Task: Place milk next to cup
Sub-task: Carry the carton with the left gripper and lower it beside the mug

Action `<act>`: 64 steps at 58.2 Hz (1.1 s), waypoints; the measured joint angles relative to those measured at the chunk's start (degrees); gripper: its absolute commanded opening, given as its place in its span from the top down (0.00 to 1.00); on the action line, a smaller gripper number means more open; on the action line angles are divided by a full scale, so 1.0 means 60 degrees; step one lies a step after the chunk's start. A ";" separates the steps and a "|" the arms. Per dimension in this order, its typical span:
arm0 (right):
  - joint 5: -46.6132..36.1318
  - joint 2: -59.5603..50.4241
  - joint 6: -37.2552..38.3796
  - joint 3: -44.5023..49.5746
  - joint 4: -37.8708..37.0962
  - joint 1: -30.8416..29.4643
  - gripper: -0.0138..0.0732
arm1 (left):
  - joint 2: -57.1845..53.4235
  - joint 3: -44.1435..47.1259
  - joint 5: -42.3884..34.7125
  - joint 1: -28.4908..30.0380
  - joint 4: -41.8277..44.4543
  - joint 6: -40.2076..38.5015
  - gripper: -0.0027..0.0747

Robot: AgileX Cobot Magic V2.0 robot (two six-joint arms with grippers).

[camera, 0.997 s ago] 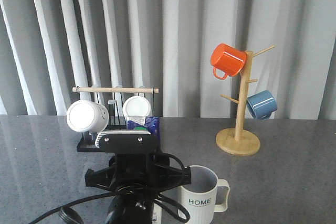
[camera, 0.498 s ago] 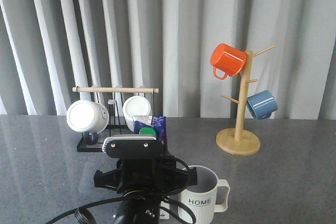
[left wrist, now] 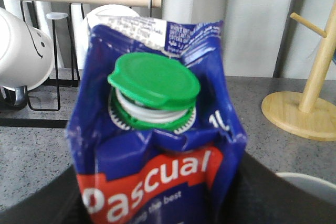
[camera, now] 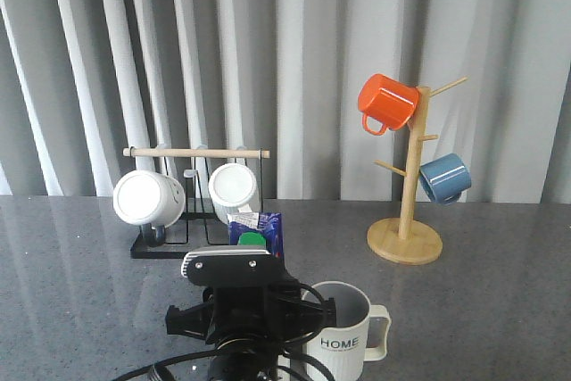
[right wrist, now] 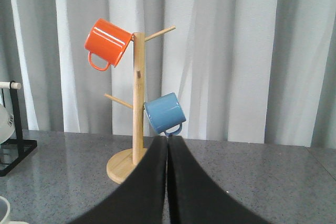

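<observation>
The milk (left wrist: 157, 145) is a blue carton with a green cap and a red "Pascual" label. It stands upright between the dark fingers (left wrist: 273, 198) of my left gripper (left wrist: 157, 200), which is shut on it. In the front view its top (camera: 259, 227) shows above my left wrist housing (camera: 234, 267), just left of the cup. The cup (camera: 343, 326), a pale ribbed mug marked "HOME", stands on the table with its handle to the right; its rim (left wrist: 310, 181) shows in the left wrist view. My right gripper (right wrist: 167, 153) is shut and empty, away from both.
A wooden mug tree (camera: 406, 238) at the back right holds an orange mug (camera: 385, 103) and a blue mug (camera: 444, 178). A black rack (camera: 156, 247) with a wooden bar holds two white mugs (camera: 147, 197) behind the carton. Grey curtains close the back.
My left arm has carried the milk to the right, closer to the cup. The cup, rack and mug tree have not moved.
</observation>
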 measured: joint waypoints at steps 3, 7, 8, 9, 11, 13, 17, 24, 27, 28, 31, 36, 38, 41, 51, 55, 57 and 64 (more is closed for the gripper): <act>0.0000 0.0000 0.0000 0.0000 0.0000 0.0000 0.85 | 0.0071 0.0000 -0.0073 0.0000 0.0025 -0.0014 0.94; 0.0000 0.0000 0.0000 0.0000 0.0000 0.0000 0.85 | 0.0148 -0.0019 -0.0245 0.0000 0.0075 -0.0034 0.94; 0.0000 0.0000 0.0000 0.0000 0.0000 0.0000 0.85 | 0.0159 -0.0032 -0.0270 0.0000 0.0087 -0.0034 0.94; 0.0000 0.0000 0.0000 0.0000 0.0000 0.0000 0.85 | 0.0187 -0.0030 -0.0320 0.0000 0.0097 -0.0044 0.94; 0.0000 0.0000 0.0000 0.0000 0.0000 0.0000 0.85 | 0.0203 -0.0030 -0.0389 0.0000 0.0109 -0.0055 0.94; 0.0000 0.0000 0.0000 0.0000 0.0000 0.0000 0.85 | 0.0211 -0.0030 -0.0413 0.0000 0.0113 -0.0065 0.94; 0.0000 0.0000 0.0000 0.0000 0.0000 0.0000 0.85 | 0.0211 -0.0030 -0.0432 0.0000 0.0113 -0.0065 0.94; 0.0000 0.0000 0.0000 0.0000 0.0000 0.0000 0.85 | 0.0211 -0.0030 -0.0432 0.0000 0.0113 -0.0065 0.94; 0.0000 0.0000 0.0000 0.0000 0.0000 0.0000 0.85 | 0.0211 -0.0030 -0.0432 0.0000 0.0113 -0.0065 0.94; 0.0000 0.0000 0.0000 0.0000 0.0000 0.0000 0.85 | 0.0211 -0.0030 -0.0432 0.0000 0.0113 -0.0065 0.94; 0.0000 0.0000 0.0000 0.0000 0.0000 0.0000 0.85 | 0.0211 -0.0030 -0.0432 0.0000 0.0113 -0.0065 0.94; 0.0000 0.0000 0.0000 0.0000 0.0000 0.0000 0.85 | 0.0211 -0.0030 -0.0432 0.0000 0.0113 -0.0065 0.94; 0.0000 0.0000 0.0000 0.0000 0.0000 0.0000 0.85 | 0.0211 -0.0030 -0.0432 0.0000 0.0113 -0.0065 0.94; 0.0000 0.0000 0.0000 0.0000 0.0000 0.0000 0.85 | 0.0211 -0.0030 -0.0432 0.0000 0.0113 -0.0065 0.94; 0.0000 0.0000 0.0000 0.0000 0.0000 0.0000 0.85 | 0.0211 -0.0030 -0.0432 0.0000 0.0113 -0.0065 0.94; 0.0000 0.0000 0.0000 0.0000 0.0000 0.0000 0.85 | 0.0211 -0.0030 -0.0432 0.0000 0.0113 -0.0065 0.94; 0.0000 0.0000 0.0000 0.0000 0.0000 0.0000 0.85 | 0.0211 -0.0030 -0.0432 0.0000 0.0113 -0.0065 0.94; 0.0000 0.0000 0.0000 0.0000 0.0000 0.0000 0.85 | 0.0211 -0.0030 -0.0432 0.0000 0.0113 -0.0065 0.94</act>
